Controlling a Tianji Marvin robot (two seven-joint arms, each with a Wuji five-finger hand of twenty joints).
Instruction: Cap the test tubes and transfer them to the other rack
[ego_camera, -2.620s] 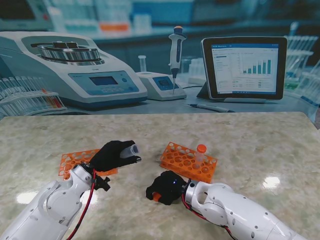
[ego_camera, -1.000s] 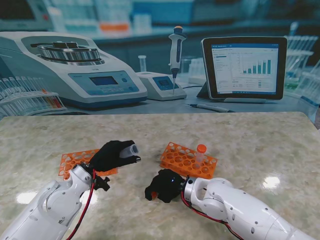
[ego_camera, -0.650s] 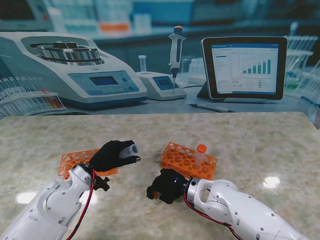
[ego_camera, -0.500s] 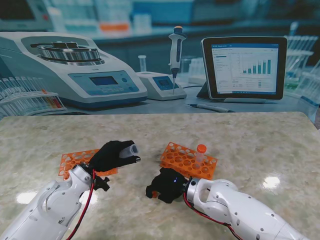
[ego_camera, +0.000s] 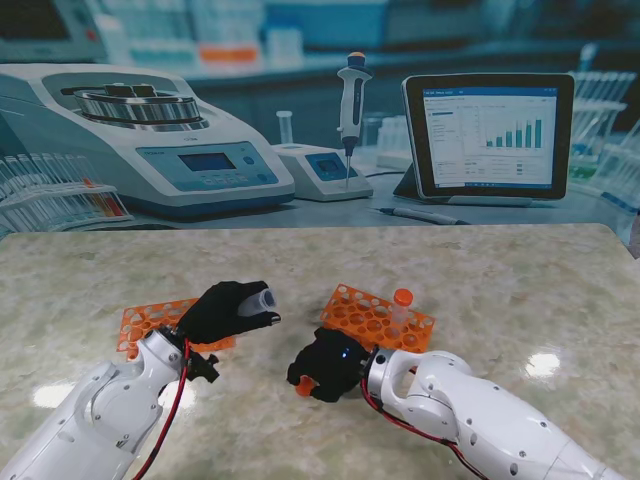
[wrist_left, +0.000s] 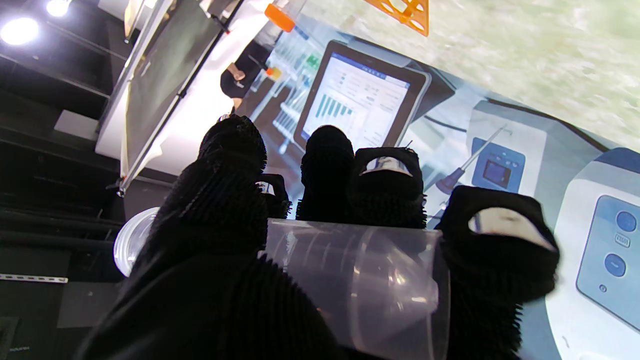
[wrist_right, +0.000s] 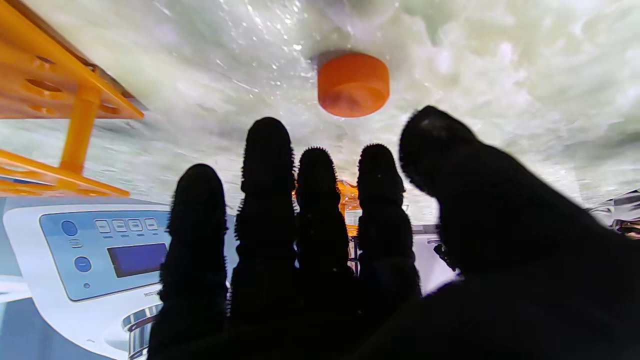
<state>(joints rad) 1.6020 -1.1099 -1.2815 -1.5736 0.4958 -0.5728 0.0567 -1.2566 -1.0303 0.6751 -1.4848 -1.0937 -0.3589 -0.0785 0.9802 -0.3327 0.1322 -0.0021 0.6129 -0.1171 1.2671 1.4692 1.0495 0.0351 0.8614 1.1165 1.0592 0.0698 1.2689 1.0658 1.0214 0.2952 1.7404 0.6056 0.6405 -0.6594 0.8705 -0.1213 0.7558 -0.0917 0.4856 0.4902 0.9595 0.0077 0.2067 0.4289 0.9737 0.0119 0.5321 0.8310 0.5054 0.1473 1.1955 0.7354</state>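
On the marble worktop, left to right: my left hand (ego_camera: 228, 310) is wrapped around an uncapped clear test tube (ego_camera: 262, 299), held off the surface over the near-left rack (ego_camera: 150, 322), open mouth toward the centre. In the left wrist view the fingers (wrist_left: 380, 190) and thumb circle the tube's (wrist_left: 360, 280) wall. My right hand (ego_camera: 326, 365) hovers low near the worktop's middle, fingers (wrist_right: 267, 165) extended side by side and gripping nothing, just short of a loose orange cap (wrist_right: 353, 84) lying flat on the marble. Farther right stands the second orange rack (ego_camera: 378, 322) holding one capped tube (ego_camera: 401, 309). I judge the cap light, rigid and slick, apt to skid on the polished stone; pinching its ribbed side wall between thumb and fingertip looks safest. The thin plastic tube should tolerate only moderate squeeze.
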